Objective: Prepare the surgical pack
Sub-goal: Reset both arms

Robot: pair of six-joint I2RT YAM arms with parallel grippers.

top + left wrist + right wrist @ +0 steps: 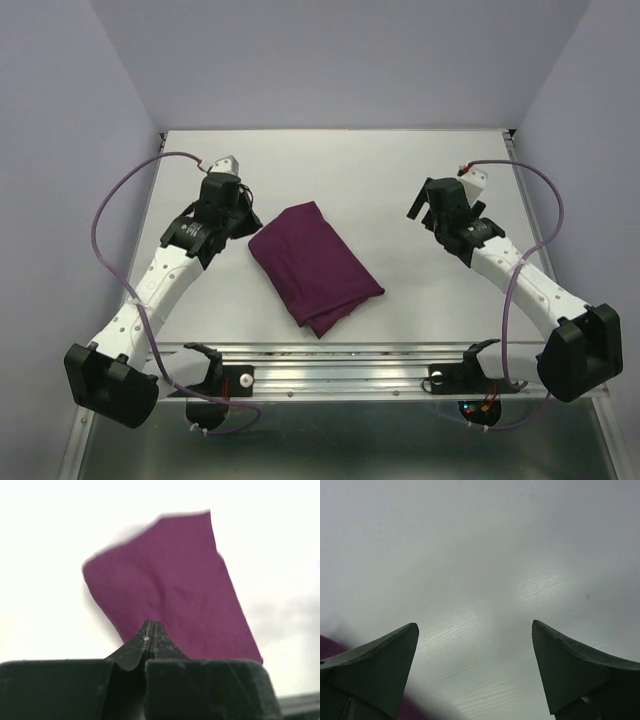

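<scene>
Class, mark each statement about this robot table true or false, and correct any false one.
1. The purple cloth lies folded on the table. True.
2. The left arm's fingers are spread wide. False: they are pressed together, holding nothing.
3. The right arm's fingers are open above the table. True.
4. The right arm's fingers grip the cloth. False: they hold nothing.

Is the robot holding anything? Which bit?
Nothing. The left gripper is shut and empty, the right gripper is open and empty. The cloth lies untouched between them.
</scene>
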